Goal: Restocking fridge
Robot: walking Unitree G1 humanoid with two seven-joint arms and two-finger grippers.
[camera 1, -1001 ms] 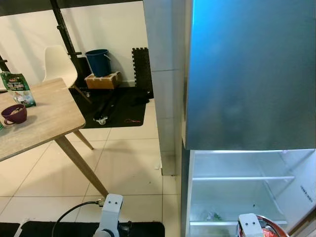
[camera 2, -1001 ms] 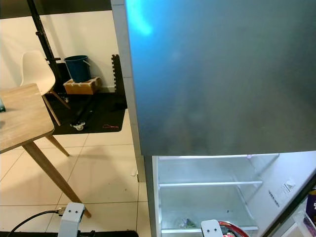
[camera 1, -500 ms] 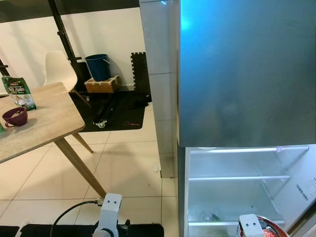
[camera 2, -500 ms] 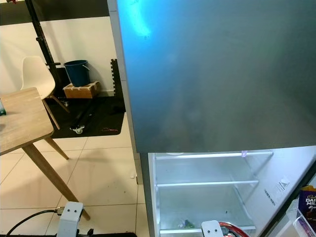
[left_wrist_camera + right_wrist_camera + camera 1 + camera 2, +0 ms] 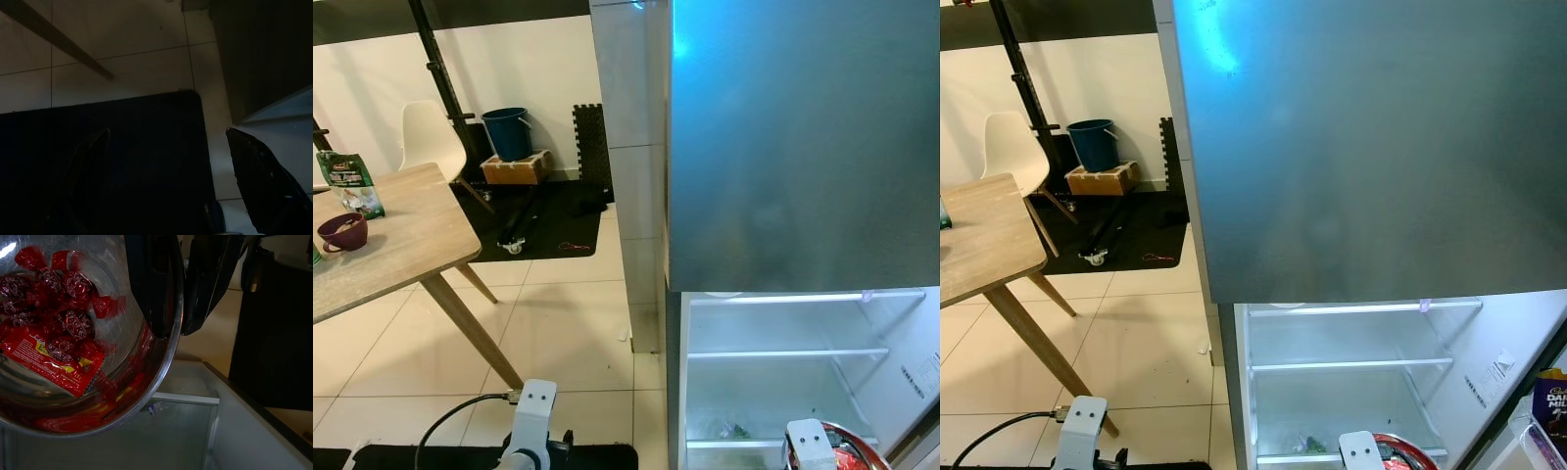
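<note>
A metal bowl of red-wrapped sweets is pinched at its rim by the right gripper, one finger inside and one outside, and is held low before the open fridge. The left gripper is held spread wide above a black mat.

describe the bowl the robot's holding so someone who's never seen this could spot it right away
Find the open fridge compartment below the big grey door; in front of it, the right gripper pinches the rim of a shiny metal bowl. It holds red-wrapped sweets and a flat red sachet, unlike the purple cup with something pale in it on the wooden table.
</note>
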